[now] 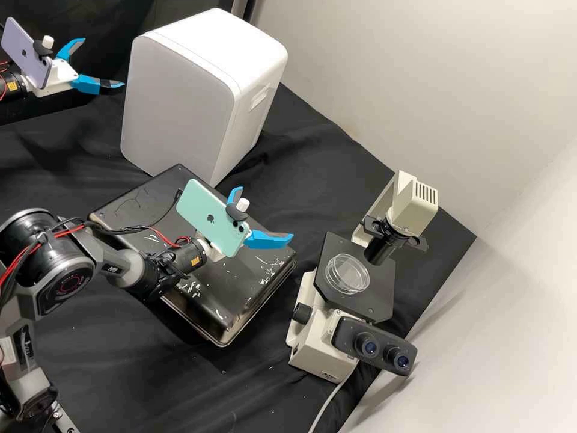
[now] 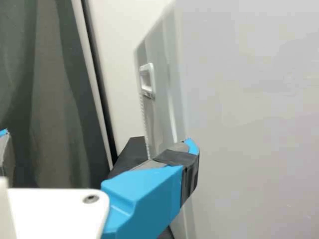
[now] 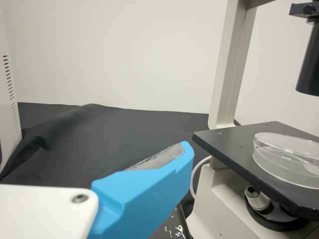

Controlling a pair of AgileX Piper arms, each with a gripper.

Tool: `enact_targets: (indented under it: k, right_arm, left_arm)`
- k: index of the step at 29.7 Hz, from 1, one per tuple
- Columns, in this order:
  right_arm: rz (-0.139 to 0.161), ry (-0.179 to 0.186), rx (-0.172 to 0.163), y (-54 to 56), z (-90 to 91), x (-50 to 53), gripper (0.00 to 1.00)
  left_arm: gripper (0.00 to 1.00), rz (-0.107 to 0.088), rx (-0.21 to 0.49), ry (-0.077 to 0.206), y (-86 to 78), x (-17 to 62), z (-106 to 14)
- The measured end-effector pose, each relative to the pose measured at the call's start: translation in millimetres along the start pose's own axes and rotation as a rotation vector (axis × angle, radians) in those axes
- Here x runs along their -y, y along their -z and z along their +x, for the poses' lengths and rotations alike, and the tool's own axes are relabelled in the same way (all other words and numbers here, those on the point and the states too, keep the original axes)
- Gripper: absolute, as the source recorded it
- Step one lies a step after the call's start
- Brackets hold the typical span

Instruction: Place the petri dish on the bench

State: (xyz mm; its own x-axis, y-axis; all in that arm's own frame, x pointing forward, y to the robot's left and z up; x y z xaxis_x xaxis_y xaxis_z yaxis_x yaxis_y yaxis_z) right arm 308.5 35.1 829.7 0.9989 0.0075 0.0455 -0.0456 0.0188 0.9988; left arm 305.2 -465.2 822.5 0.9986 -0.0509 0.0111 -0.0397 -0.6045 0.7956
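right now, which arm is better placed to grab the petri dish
Right. The right hand, open, is beside the microscope, facing the petri dish on its stage. The left hand is far off by the white box.

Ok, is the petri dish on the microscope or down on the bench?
On the microscope: the petri dish lies flat on its black stage.

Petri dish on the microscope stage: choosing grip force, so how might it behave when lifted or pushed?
The petri dish looks like thin clear plastic: probably light, and liable to crack under a hard squeeze. Its low, smooth wall may slip. Flat on the smooth stage, it would likely slide, not tip.
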Motion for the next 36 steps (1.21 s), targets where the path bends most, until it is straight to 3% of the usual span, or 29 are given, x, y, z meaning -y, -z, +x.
enact_targets:
  k: [7, 11, 14, 18, 24, 36]
  right_arm:
    - [0.000, 0.000, 0.000, 0.0, 0.0, 0.0, 1.00]
    - [0.000, 0.000, 0.000, 0.0, 0.0, 0.0, 1.00]
    - [0.000, 0.000, 0.000, 0.0, 0.0, 0.0, 1.00]
    - [0.000, 0.000, 0.000, 0.0, 0.0, 0.0, 1.00]
    - [0.000, 0.000, 0.000, 0.0, 0.0, 0.0, 1.00]
    - [0.000, 0.000, 0.000, 0.0, 0.0, 0.0, 1.00]
  left_arm:
    - [1.00, 0.007, 0.093, -0.007, -24.0, -4.1, -13.1]
    - [1.00, 0.044, 0.187, -0.055, -34.8, -6.3, -31.2]
    - [1.00, 0.053, 0.247, -0.076, -39.3, -3.1, -45.3]
    - [1.00, 0.060, 0.324, -0.071, -45.6, 5.4, -65.4]
    - [1.00, 0.057, 0.373, -0.055, -52.4, 9.1, -91.3]
    - [1.00, 0.048, 0.449, -0.032, -61.7, 16.3, -120.9]
